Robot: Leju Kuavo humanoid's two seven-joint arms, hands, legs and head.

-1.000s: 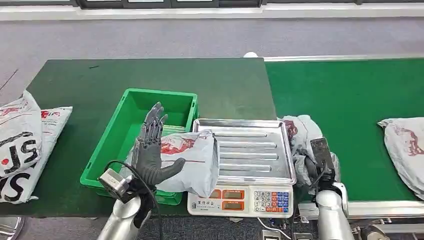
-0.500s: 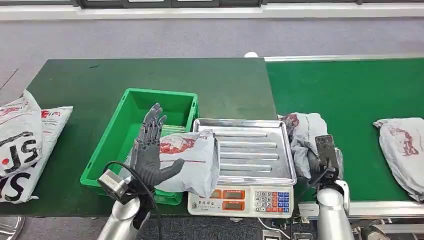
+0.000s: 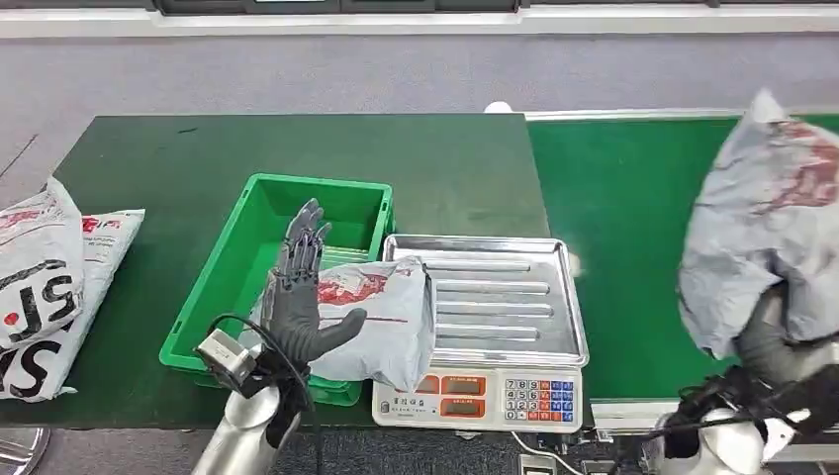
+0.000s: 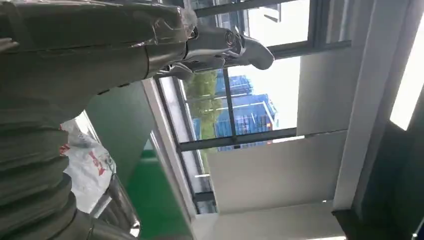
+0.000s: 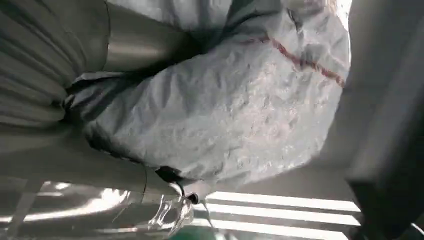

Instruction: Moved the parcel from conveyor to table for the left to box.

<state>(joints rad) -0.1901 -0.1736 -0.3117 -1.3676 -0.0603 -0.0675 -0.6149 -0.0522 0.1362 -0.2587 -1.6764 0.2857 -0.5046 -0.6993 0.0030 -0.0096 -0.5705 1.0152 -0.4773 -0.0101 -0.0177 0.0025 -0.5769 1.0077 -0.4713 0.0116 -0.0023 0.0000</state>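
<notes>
The right robot hand is gripping a grey parcel and holding it up in the air over the green conveyor, off to the right of the scale; in the right wrist view the crumpled bag is lying tight against the fingers. The left robot hand is standing upright with fingers spread, holding nothing, in front of a second parcel that is lying across the edge of the green bin and the scale's tray. More bags are lying at the far left of the table.
</notes>
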